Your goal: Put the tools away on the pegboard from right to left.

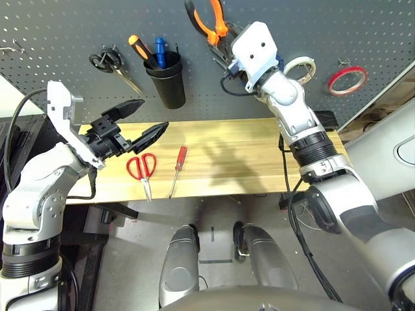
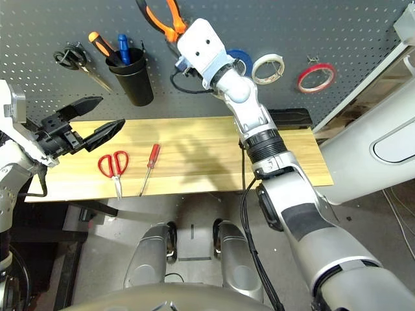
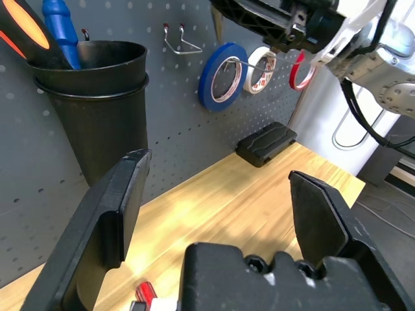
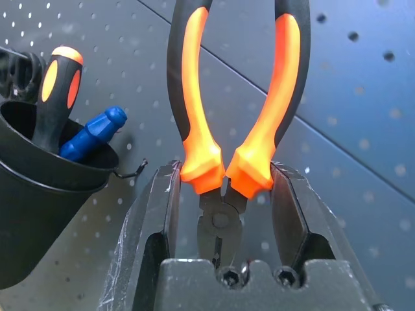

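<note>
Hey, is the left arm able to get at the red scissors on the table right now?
Probably yes. The left gripper hangs open and empty well above the red-handled scissors, with nothing lying between them. The right gripper is up at the pegboard holding the pliers.

Silver-grey jointed arms, black ribbed wrist cuffs, looping black cables, white camera housings.

A light wooden table stands against the far wall. On its left part lie red-handled scissors, blades toward the near edge, and just to their right a red-handled screwdriver, its shaft also toward the near edge. A flat black block sits at the far right corner.
</note>
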